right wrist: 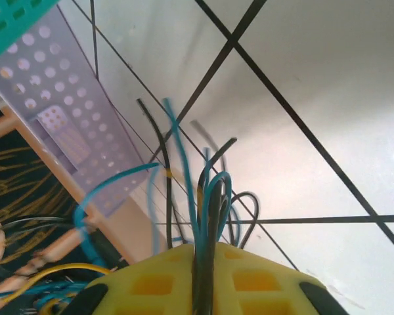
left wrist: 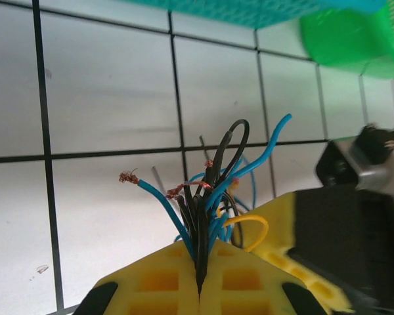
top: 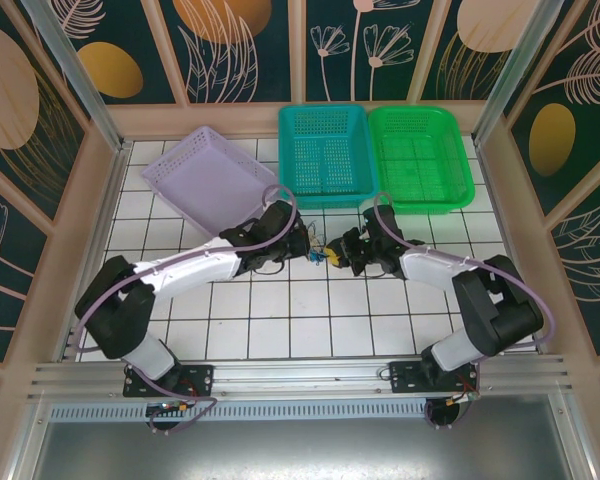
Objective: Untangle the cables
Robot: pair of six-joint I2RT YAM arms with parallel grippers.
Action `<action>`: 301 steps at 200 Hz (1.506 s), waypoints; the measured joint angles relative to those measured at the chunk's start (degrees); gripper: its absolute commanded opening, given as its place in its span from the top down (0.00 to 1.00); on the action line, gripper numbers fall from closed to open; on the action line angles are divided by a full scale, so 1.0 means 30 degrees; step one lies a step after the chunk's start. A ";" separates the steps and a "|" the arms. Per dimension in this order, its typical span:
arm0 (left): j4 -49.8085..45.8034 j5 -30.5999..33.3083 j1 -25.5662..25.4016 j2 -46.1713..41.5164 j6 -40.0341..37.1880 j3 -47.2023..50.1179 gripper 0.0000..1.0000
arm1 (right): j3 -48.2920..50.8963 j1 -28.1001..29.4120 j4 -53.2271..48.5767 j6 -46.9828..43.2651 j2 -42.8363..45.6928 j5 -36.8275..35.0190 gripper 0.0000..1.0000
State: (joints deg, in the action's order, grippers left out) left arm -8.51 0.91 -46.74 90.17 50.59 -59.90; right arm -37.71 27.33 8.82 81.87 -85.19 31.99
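Note:
The cables [top: 323, 257] are a small tangle of thin blue, black and yellow wires held just above the tiled table between my two grippers. My left gripper [top: 306, 250] comes in from the left. Its yellow jaws [left wrist: 200, 252] are shut on a bunch of blue and black cables [left wrist: 213, 187] that fan upward, some with bare copper ends. A yellow wire loops to the right of them. My right gripper [top: 346, 253] faces it from the right and, in the right wrist view, the gripper [right wrist: 207, 252] is shut on more blue and black cables [right wrist: 210, 193].
A lilac basket [top: 208, 178] lies tilted at the back left. A teal basket [top: 326, 152] and a green basket [top: 420, 155] stand side by side at the back. A wooden frame [top: 100, 190] walls the table. The right gripper's yellow finger [left wrist: 295, 230] sits close beside my left jaws.

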 measured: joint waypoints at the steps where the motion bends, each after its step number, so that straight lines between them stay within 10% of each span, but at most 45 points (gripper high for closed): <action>1: 0.0022 0.0022 -0.0007 -0.0080 0.0000 0.0000 1.00 | 0.0029 0.0000 0.0036 0.0066 0.0029 -0.0007 1.00; 40: 0.1224 0.0087 -0.0248 -0.1851 -0.0080 0.0546 1.00 | 0.1195 0.0029 0.0860 0.0699 0.2011 0.0372 1.00; 73: 0.1639 -0.0080 -0.0189 -0.2084 -0.0124 0.0714 1.00 | 0.1078 -0.0248 0.0189 -0.1107 0.2157 0.0787 0.70; 112: -0.0488 -0.0539 0.0998 -0.0656 0.0423 -0.2419 1.00 | -0.0867 0.1253 -0.5493 -1.0010 0.5370 -0.4532 0.48; 168: -0.5515 -0.2062 0.1508 0.2375 0.1559 -0.6601 1.00 | -0.0080 0.6062 -0.2834 -2.2090 1.1336 -1.2925 0.38; 270: -0.8233 -0.3636 0.1515 0.3096 0.1763 -0.8808 1.00 | 0.0306 0.7264 0.0656 -3.0585 0.5260 -1.7158 0.40; 301: -0.8335 -0.3810 0.1530 0.3096 0.1814 -0.8859 1.00 | -0.0124 0.7264 0.0962 -3.1183 0.3781 -1.7405 0.83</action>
State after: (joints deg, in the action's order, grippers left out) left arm -33.52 -10.52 -42.15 99.46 56.03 -86.48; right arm -38.09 49.12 11.70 -11.68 -73.84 -20.23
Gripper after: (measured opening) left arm 0.044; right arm 0.382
